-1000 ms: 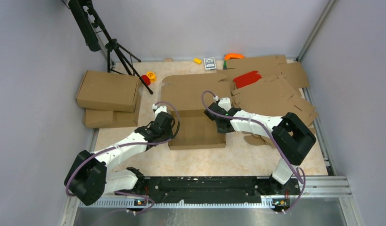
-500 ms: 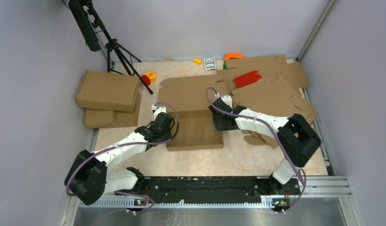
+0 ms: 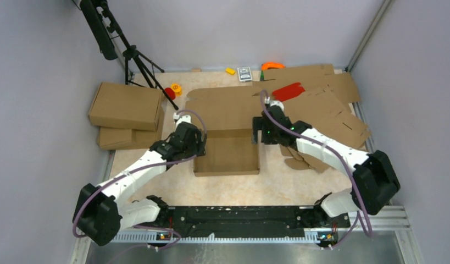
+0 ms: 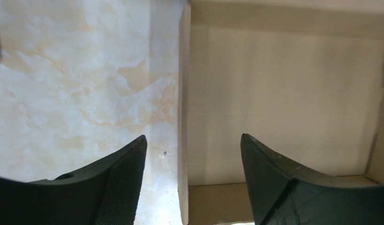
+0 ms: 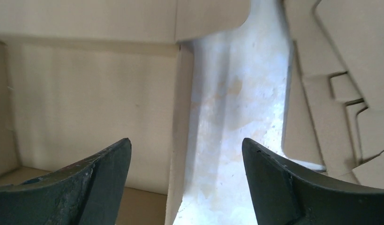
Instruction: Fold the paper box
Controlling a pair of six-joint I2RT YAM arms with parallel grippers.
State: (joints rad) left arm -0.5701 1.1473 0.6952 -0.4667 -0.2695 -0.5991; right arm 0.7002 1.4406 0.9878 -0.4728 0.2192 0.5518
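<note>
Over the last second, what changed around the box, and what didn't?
Both grippers opened, freeing the side walls of the paper box. The left gripper now straddles the left wall without pinching it. The right gripper moved toward the far end of the right wall, its elbow swinging outward. The box stayed about in place, walls up; the loose cardboard sheets and the stacked boxes did not move.

Here the box [image 3: 227, 157] sits between the two grippers. The left gripper [image 4: 193, 137] straddles its left wall, with one finger over the table [image 4: 63, 93] and the other over the box floor. The right gripper [image 5: 186, 139] straddles the right wall the same way. Just right of it lie the sheets [image 5: 330, 70]. Beyond both grippers lies the lid [image 3: 228, 107]. Well left of the left gripper, a stack [image 3: 126, 105].
</note>
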